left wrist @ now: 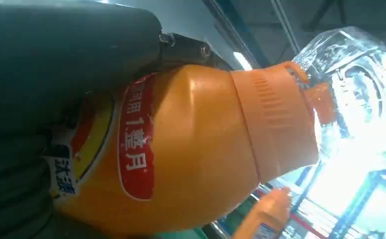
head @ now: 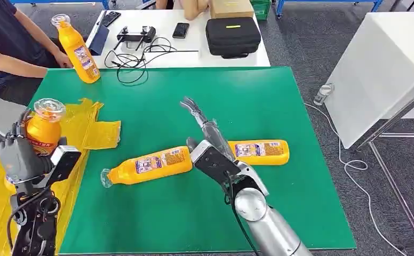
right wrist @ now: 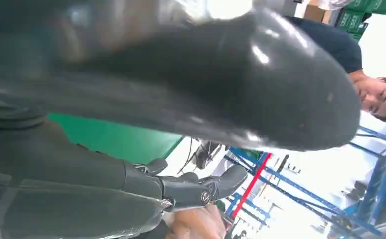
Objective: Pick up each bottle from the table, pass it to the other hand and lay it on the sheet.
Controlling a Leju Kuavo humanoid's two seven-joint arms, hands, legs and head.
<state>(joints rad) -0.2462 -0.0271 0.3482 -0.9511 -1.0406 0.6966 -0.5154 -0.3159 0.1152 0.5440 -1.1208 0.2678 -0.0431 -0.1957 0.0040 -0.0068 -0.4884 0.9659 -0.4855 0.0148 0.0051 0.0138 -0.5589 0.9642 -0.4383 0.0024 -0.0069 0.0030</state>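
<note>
My left hand (head: 21,160) holds a bottle (head: 44,127) upright, right over the yellow sheet (head: 95,130). My right hand (head: 207,144) is open, far off to the right, above two lying bottles.

Robotics lab: cabled white bench (head: 194,53), blue racking (right wrist: 300,189).
</note>
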